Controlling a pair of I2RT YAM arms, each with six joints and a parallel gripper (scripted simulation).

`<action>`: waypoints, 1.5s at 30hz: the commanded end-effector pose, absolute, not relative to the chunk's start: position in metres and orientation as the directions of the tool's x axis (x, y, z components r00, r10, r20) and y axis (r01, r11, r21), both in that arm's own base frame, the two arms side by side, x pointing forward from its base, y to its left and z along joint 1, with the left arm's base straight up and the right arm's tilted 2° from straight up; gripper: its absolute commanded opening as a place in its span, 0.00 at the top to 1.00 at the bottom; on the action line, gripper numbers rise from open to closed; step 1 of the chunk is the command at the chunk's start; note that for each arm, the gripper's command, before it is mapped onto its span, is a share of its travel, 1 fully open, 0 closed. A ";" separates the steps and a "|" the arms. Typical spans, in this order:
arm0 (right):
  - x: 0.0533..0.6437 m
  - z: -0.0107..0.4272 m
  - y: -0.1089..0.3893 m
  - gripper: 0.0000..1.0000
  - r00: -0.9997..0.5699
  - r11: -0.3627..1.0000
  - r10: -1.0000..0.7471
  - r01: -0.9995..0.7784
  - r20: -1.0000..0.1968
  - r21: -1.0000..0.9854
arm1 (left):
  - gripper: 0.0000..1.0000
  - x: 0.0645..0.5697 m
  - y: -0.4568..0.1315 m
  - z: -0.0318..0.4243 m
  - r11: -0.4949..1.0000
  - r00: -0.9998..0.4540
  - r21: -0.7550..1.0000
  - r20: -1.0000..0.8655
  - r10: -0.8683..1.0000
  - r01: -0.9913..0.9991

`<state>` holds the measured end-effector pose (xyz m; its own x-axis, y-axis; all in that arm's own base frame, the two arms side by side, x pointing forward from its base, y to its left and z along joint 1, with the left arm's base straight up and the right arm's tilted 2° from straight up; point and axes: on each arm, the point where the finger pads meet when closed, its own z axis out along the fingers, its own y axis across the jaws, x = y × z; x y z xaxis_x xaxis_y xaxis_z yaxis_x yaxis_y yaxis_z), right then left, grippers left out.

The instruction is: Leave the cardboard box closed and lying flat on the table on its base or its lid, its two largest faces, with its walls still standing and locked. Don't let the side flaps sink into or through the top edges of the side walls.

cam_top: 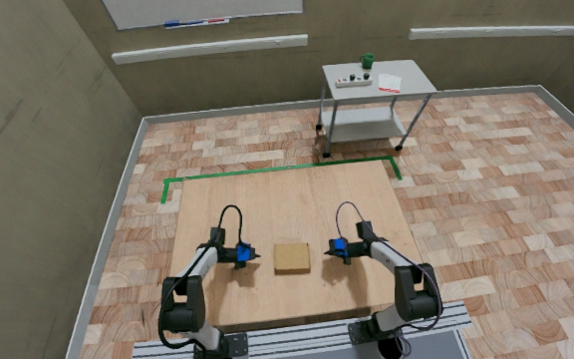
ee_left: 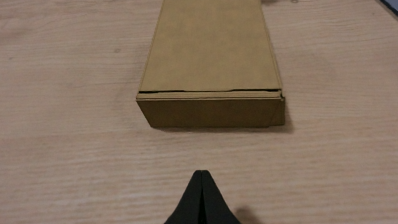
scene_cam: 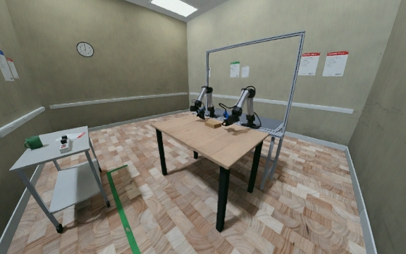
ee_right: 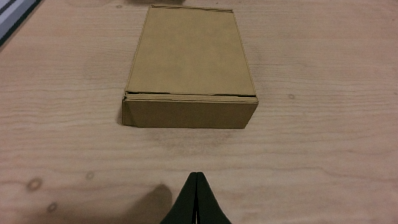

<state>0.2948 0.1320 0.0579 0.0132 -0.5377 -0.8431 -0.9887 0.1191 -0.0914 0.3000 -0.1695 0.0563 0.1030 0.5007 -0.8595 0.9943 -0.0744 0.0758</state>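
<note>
Cardboard box [cam_top: 292, 257] [scene_cam: 213, 123] [ee_left: 212, 55] [ee_right: 190, 55] lies flat on the desk [cam_top: 292, 199] [scene_cam: 203, 141] [ee_left: 75, 175] [ee_right: 310, 165], lid down, with narrow gaps along the lid's end edges. In the top view, I have the left gripper [cam_top: 258, 256] [scene_cam: 224, 124] [ee_left: 201, 179] at nine o'clock from it and the right gripper [cam_top: 326, 253] [scene_cam: 203, 117] [ee_right: 196, 180] at three o'clock, both apart from the cardboard. Both sets of jaws are fully closed and empty.

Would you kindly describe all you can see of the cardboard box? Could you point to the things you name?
The cardboard box [cam_top: 292, 257] [scene_cam: 213, 124] [ee_left: 212, 50] [ee_right: 191, 55] is plain brown, shallow and rectangular. It lies flat on the table [cam_top: 287, 199] [scene_cam: 203, 137] [ee_left: 75, 165] [ee_right: 310, 160], lid down, walls standing. Thin dark slits run along the lid's edges above two opposite walls. Neither gripper touches it.
</note>
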 end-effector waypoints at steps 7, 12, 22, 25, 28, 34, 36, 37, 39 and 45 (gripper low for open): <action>0.292 0.086 0.125 0.99 -0.016 0.120 -0.535 -0.991 -0.844 -0.057 | 0.99 0.296 -0.160 0.081 -0.067 0.058 0.027 -0.853 0.518 0.997; 0.288 0.105 0.110 0.99 -0.106 0.197 -0.564 -0.980 -0.819 -0.009 | 0.99 0.278 -0.150 0.093 0.012 -0.057 -0.060 -0.831 0.553 0.998; 0.278 0.146 0.083 0.99 -0.252 0.334 -0.593 -0.941 -0.765 0.051 | 0.99 0.277 -0.136 0.132 0.112 -0.126 -0.073 -0.798 0.589 0.991; 0.278 0.143 0.080 0.99 -0.288 0.347 -0.591 -0.934 -0.754 0.085 | 0.99 0.275 -0.135 0.136 0.124 -0.139 -0.080 -0.792 0.594 0.989; 0.274 0.163 0.072 0.99 -0.310 0.388 -0.598 -0.919 -0.739 0.071 | 0.99 0.270 -0.128 0.149 0.170 -0.182 -0.097 -0.775 0.605 0.981; 0.269 0.180 0.064 0.99 -0.388 0.457 -0.602 -0.884 -0.698 0.097 | 0.99 0.262 -0.119 0.170 0.243 -0.254 -0.126 -0.743 0.619 0.962; 0.269 0.180 0.065 0.99 -0.413 0.480 -0.601 -0.871 -0.684 0.104 | 0.99 0.261 -0.119 0.169 0.253 -0.273 -0.142 -0.734 0.622 0.957; 0.269 0.180 0.065 0.99 -0.427 0.493 -0.600 -0.863 -0.677 0.108 | 0.99 0.260 -0.119 0.161 0.251 -0.298 -0.175 -0.724 0.622 0.952; 0.270 0.181 0.065 0.99 -0.452 0.519 -0.596 -0.847 -0.663 0.111 | 0.99 0.251 -0.122 0.161 0.272 -0.317 -0.180 -0.711 0.628 0.945; 0.270 0.181 0.065 0.99 -0.505 0.569 -0.586 -0.813 -0.634 0.121 | 0.99 0.257 -0.121 0.162 0.331 -0.351 -0.170 -0.691 0.632 0.928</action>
<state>0.2693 0.0662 0.1682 -0.4684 -0.5884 -0.6591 -0.8446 0.5171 0.1386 0.2584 -0.1237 0.1656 -0.2922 0.6189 -0.7291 0.9508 0.2700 -0.1519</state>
